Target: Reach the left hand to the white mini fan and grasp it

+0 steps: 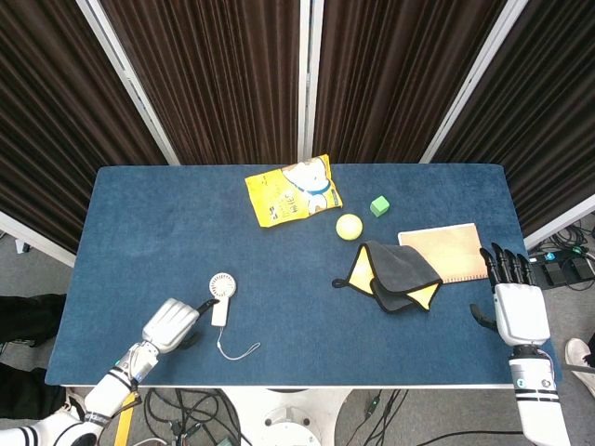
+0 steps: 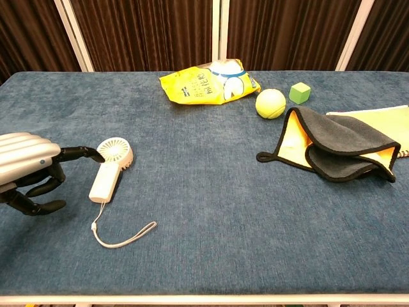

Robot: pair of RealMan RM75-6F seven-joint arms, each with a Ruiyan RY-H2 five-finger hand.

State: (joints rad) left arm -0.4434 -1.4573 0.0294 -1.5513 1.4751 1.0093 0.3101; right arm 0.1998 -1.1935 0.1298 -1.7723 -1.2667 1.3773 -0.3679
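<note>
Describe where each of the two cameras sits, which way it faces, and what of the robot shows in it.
Head view: high above the near edge, looking steeply down on the blue cloth-covered table; both the left hand and right hand show with their forearms.
Chest view: low at the near edge, looking across the table toward the dark curtains; only the left hand shows.
Shared: the white mini fan, yellow snack bag, yellow-green ball, green cube.

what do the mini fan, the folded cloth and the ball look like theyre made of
Mini fan: likely hard plastic, smooth matte white, with a moulded grille. Folded cloth: soft fabric, probably microfibre, grey outside and yellow inside, with limp folds. Ball: dull yellow-green surface, possibly felt like a tennis ball; too small to confirm.
</note>
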